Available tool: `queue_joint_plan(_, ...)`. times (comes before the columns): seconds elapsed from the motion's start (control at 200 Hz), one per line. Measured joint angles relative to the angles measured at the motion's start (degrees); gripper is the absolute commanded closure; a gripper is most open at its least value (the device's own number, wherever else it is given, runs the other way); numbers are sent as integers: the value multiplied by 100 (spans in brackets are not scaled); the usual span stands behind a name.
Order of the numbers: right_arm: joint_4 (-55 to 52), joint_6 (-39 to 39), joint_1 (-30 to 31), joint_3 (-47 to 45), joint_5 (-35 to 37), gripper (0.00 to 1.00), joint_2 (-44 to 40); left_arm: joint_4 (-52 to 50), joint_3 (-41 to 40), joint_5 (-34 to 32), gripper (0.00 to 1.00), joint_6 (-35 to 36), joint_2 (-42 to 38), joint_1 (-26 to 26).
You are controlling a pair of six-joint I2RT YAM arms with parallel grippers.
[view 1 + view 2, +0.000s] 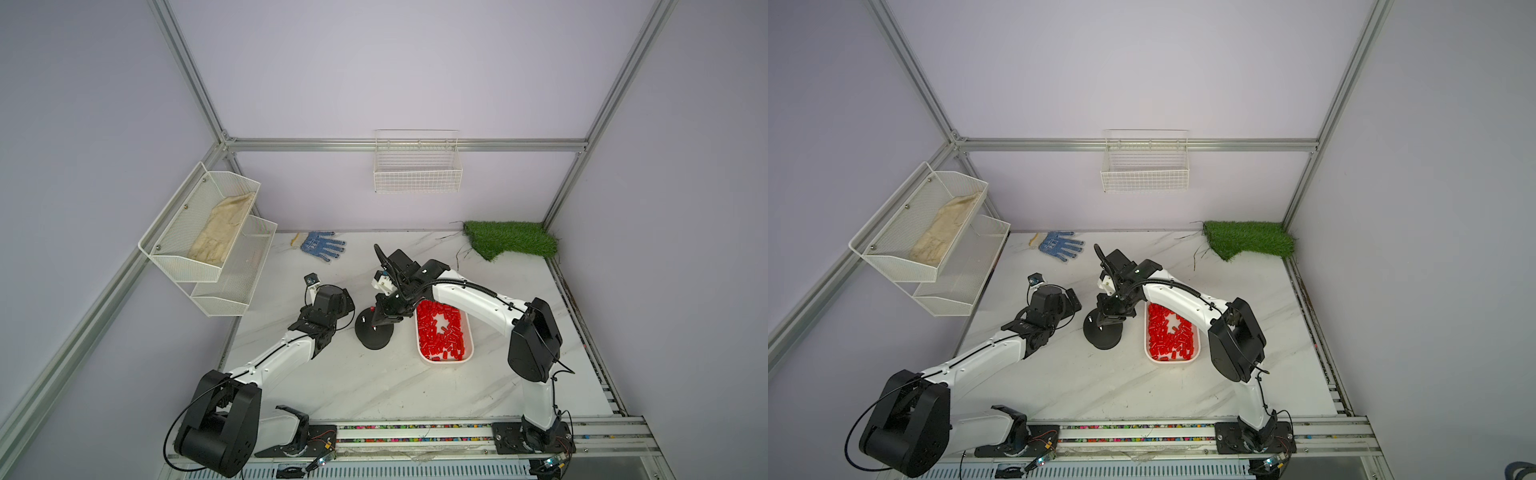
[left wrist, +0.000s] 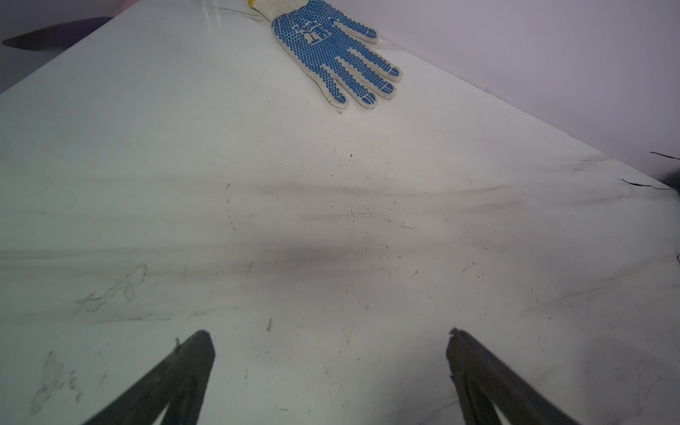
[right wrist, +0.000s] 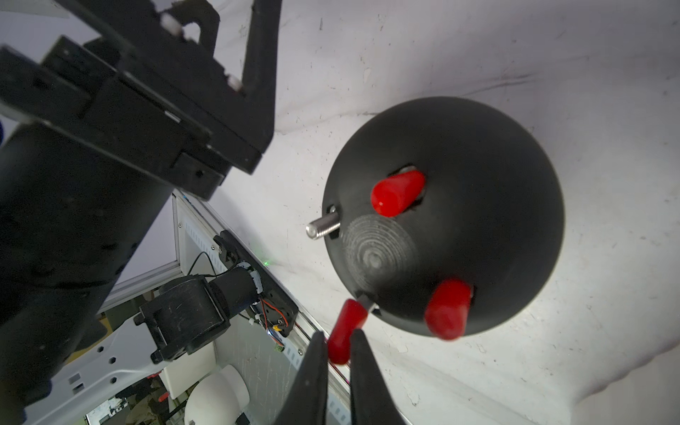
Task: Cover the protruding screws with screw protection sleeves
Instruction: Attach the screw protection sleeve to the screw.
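Right claw [image 3: 338, 344] grips a red sleeve [image 3: 347, 323], apparently against a screw on the black domed base [image 3: 478, 235] beside the white tray [image 1: 471, 341]. Two other sleeves [image 3: 397, 193] cap screws, leaving one bare screw [image 3: 323, 227]. Left claw [image 2: 330, 333] gapes open over the surface [image 2: 331, 220].

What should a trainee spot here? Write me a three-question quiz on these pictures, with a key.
1. True or false: the left gripper is holding a cap.
2. Apart from the red cap pinched in the right gripper, how many caps sit on screws of the black dome? A one; B two; C four.
3. Fill in: the spare caps lie in a white ____.
Key: 1 false, its jaws are open and empty. 2 B, two seated caps. 3 tray.
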Motion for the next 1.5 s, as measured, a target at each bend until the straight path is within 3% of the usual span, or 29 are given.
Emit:
queue_joint_plan(0.36,0,2,-2,33,-7,71,153,-2,-2,-55,0,0,-142,0)
queue_joint_plan(0.555,2,-11,-2,87,127,69,122,-2,0,-52,0,0,-142,0)
queue_joint_plan(0.74,-7,2,-2,87,291,86,0,-2,-2,-50,0,0,-142,0)
queue_joint_plan(0.83,-11,-13,-2,87,385,89,-68,-2,0,-52,0,0,-142,0)
queue_joint_plan(1.5,229,24,7,-323,240,89,-144,-2,0,-52,0,-4,-146,0)
